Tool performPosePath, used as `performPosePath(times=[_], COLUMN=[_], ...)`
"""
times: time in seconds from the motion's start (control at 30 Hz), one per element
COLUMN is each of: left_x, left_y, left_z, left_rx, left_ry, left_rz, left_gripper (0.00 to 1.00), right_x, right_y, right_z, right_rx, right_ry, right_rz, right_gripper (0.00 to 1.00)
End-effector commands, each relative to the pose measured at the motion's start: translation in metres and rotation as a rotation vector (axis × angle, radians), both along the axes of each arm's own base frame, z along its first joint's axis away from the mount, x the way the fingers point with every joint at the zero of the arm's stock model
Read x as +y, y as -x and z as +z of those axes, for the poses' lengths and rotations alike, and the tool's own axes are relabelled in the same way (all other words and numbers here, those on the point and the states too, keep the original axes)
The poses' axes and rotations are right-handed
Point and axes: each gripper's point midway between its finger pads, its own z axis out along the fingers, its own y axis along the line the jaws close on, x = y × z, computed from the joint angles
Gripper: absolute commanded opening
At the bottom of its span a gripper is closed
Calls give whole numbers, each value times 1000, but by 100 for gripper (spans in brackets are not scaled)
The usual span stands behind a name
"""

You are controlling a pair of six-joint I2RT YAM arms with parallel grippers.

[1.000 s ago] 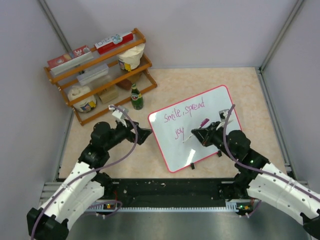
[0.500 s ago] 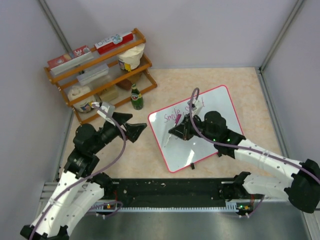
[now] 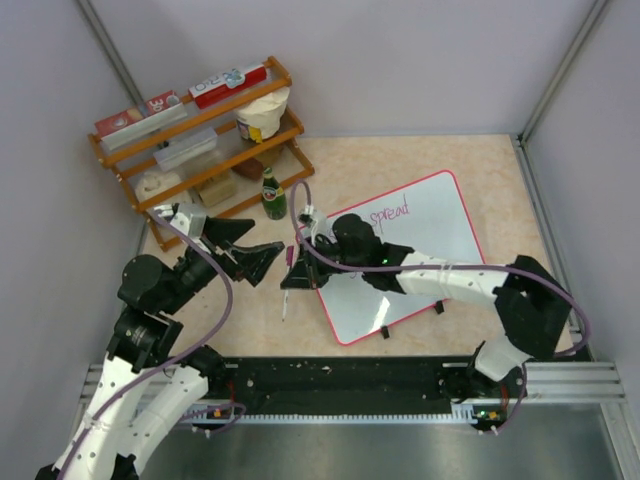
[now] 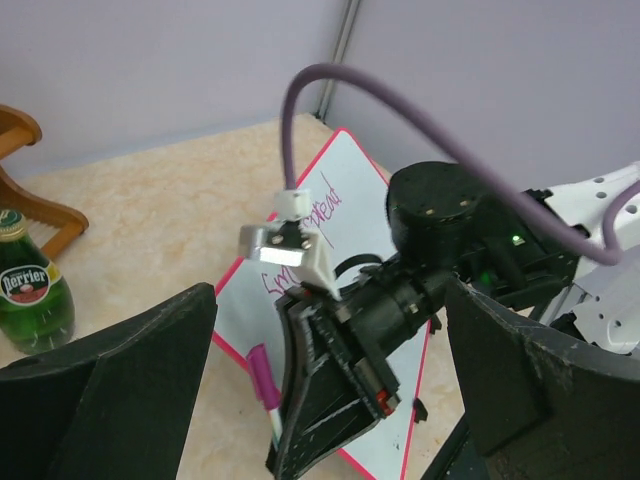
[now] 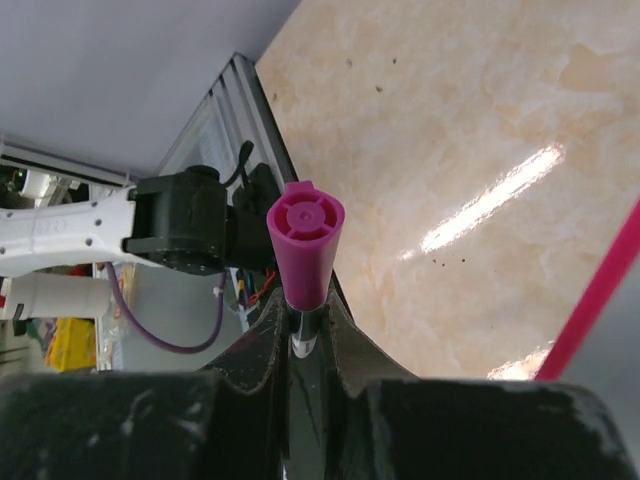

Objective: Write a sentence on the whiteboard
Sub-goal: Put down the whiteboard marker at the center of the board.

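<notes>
First, right jaws: the right gripper [image 5: 305, 330] is clamped on the marker [image 5: 305, 240], pinching the barrel just under the magenta cap.
right gripper, position: at the left corner of the whiteboard [image 3: 430, 245], with its arm stretched across the board's near-left part.
marker, attitude: cap end up, with the pale barrel slanting down toward the near side, off the board and over the table [image 3: 430, 160]. Cannot tell whether the tip touches.
left jaws: the left gripper [image 3: 262, 240] is spread wide, with nothing between the fingers.
left gripper, position: just left of the right gripper, facing it, apart from the board.
whiteboard: on the table right of centre, turned askew to the table edges.
sentence [image 3: 390, 213]: pink cursive along the far edge. "spread" is readable, but the word before it is hidden behind the right arm.
bottle [image 3: 273, 195]: green, upright, beyond the board's left corner, in front of the wooden rack [image 3: 200, 150].
</notes>
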Motion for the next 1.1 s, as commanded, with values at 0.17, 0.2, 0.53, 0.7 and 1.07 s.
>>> performPosePath(times=[0.17, 0.2, 0.53, 0.7, 1.07], left_x=[8, 8, 9, 9, 6], left_y=[-2, -2, 0, 0, 6], left_z=[-1, -1, -3, -5, -3], left_rx=[9, 10, 11, 17, 1], left_ry=[-17, -18, -21, -21, -27], left_rz=[47, 47, 44, 47, 11], left_gripper=[99, 99, 99, 99, 99], right_x=[45, 46, 55, 55, 55], right_y=[16, 15, 1, -3, 7], right_z=[-54, -58, -66, -54, -14], right_rx=[201, 208, 223, 198, 160], right_ry=[172, 181, 202, 180, 38], right_rz=[115, 107, 38, 21, 66], right_gripper=[0, 1, 26, 43, 77])
